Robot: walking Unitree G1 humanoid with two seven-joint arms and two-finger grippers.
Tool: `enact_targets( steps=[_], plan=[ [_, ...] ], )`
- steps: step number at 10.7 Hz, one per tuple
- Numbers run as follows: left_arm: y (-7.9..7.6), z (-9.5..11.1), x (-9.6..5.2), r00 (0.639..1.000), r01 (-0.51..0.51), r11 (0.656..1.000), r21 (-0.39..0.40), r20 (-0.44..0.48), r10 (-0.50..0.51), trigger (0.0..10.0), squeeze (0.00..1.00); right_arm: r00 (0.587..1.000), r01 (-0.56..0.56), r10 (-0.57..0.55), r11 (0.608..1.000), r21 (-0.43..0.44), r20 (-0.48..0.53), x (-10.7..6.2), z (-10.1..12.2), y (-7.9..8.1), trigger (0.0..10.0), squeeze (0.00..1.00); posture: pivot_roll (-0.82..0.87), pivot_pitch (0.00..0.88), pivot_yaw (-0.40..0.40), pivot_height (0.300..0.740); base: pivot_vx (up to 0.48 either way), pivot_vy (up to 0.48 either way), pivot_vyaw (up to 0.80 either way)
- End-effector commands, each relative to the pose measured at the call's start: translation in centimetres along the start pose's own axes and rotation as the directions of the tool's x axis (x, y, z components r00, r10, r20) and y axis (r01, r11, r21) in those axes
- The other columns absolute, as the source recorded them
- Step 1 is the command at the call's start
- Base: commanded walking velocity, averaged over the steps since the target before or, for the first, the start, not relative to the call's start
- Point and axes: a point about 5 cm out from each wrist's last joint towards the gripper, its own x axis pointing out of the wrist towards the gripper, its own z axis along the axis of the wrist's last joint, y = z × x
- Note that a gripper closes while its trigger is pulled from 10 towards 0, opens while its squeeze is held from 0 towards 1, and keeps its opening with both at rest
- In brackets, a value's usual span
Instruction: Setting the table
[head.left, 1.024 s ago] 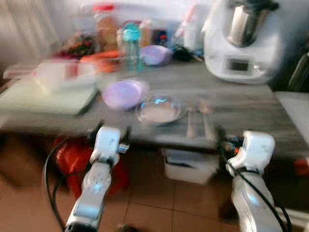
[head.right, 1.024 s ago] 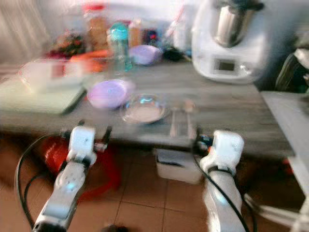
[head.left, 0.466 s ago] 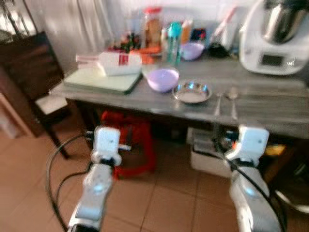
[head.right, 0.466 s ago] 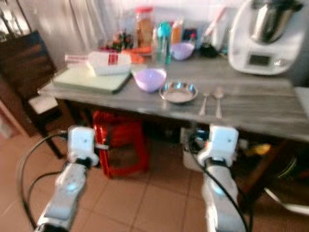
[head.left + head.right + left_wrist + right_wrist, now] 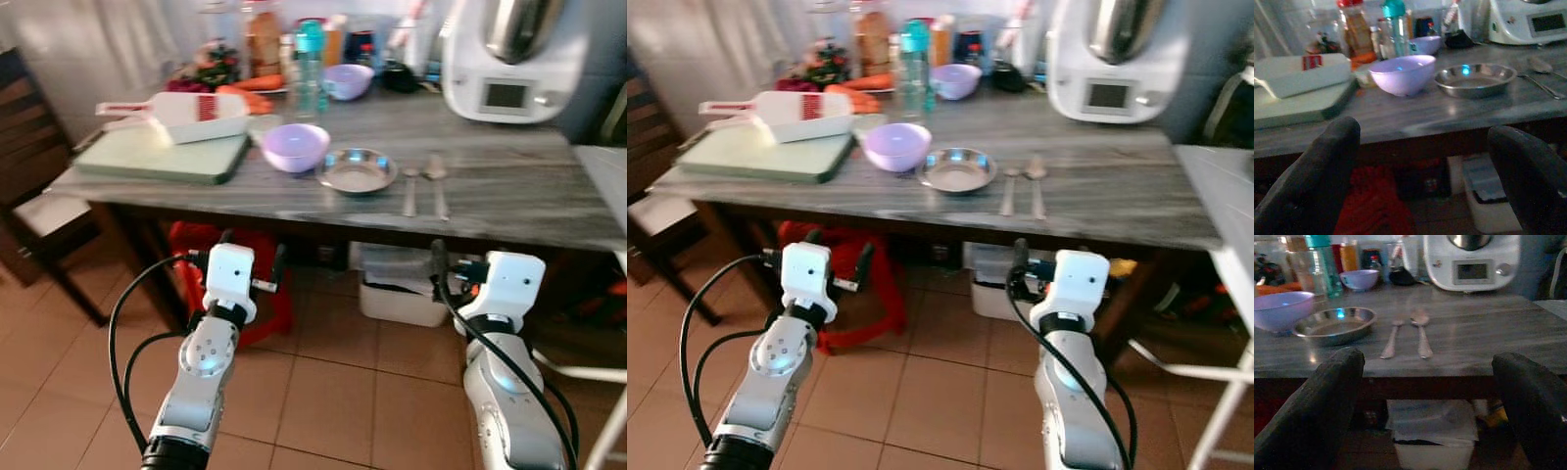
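Observation:
On the grey table (image 5: 509, 201) a purple bowl (image 5: 296, 147) stands beside a shallow steel plate (image 5: 357, 170). Right of the plate a fork (image 5: 409, 191) and a spoon (image 5: 435, 184) lie side by side. Both arms are held in front of the table, the grippers a little higher than its top. My left gripper (image 5: 1422, 147) is open and empty, facing the bowl and plate. My right gripper (image 5: 1430, 377) is also open and empty, facing the fork and spoon.
A green cutting board (image 5: 162, 157) with a white slicer (image 5: 181, 116) lies at the table's left. Bottles (image 5: 309, 54), a second purple bowl (image 5: 348, 80) and a white kitchen machine (image 5: 509, 59) line the back. Below are a red stool (image 5: 257, 289) and a white box (image 5: 402, 297). A dark chair (image 5: 29, 186) stands left.
The whole view has shifted as the camera moved; it is sharper now than half a second ago. Nothing on the table has moved, and both grippers stay open.

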Motion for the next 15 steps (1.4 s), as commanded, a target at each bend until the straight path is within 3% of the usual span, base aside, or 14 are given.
enact_targets(
  steps=[1, 15],
  plan=[
    [-0.2, 0.2, 0.3, 1.0, 0.02, 1.0, -0.002, 0.006, -0.02, 10.0, 0.0, 1.0, 0.013, -0.013, 1.0, -0.006, 0.005, 0.0, 0.1, -0.2, 10.0, 0.0, -0.02, 0.0, 0.048, 0.74, 0.0, -0.304, 0.0],
    [-1.6, -0.2, 1.0, 0.999, 0.044, 0.997, -0.065, 0.01, -0.043, 10.0, 0.0, 1.0, 0.019, -0.019, 0.998, -0.052, 0.002, 0.2, 0.5, -1.9, 10.0, 0.0, -0.07, 0.0, 0.02, 0.74, 0.0, -0.298, 0.0]
  ],
)
